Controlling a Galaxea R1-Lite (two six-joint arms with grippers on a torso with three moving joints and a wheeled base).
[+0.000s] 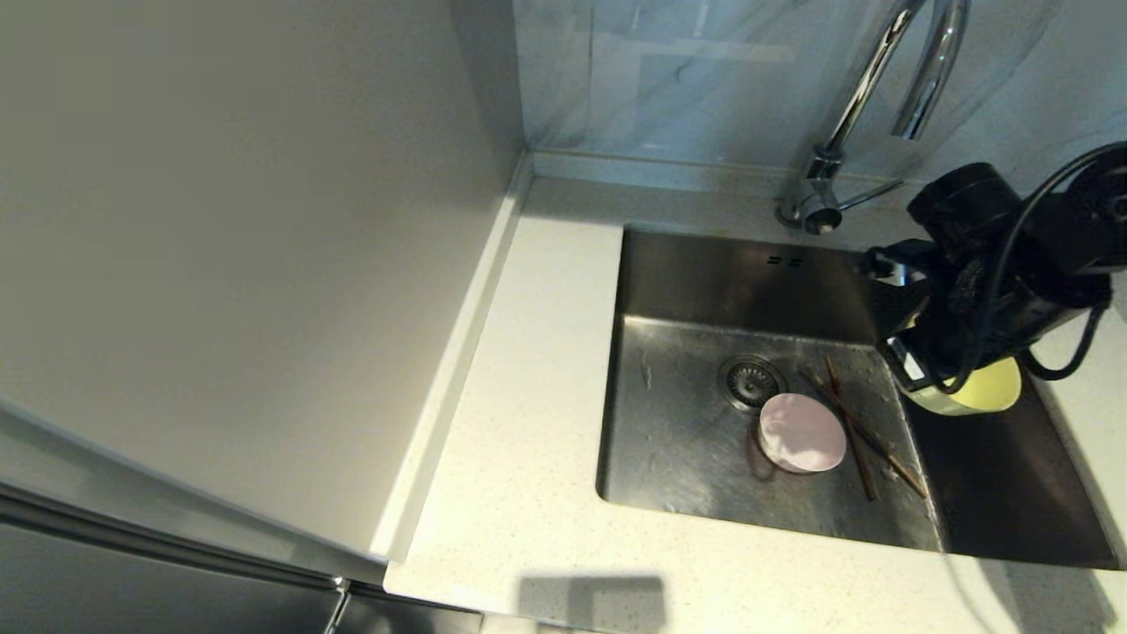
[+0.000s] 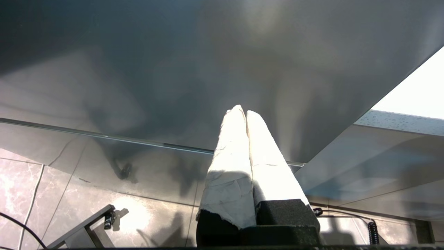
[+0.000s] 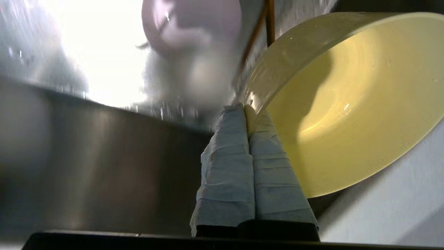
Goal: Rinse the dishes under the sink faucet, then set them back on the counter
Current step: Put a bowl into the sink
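Only the right wrist view shows the right claw (image 3: pixel 247 110) pinching the yellow-green bowl's (image 3: pixel 347 104) rim.

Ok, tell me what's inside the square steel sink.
On the square steel sink floor: small pale pink round bowl, thin brown wooden chopsticks, round drain strainer. The right gripper with the yellow-green bowl hides the right side.

The pink bowl (image 1: pixel 801 432) and chopsticks (image 1: pixel 858 427) crowd the sink (image 1: pixel 678 423) floor's right; left of the drain (image 1: pixel 751 381) lies open.
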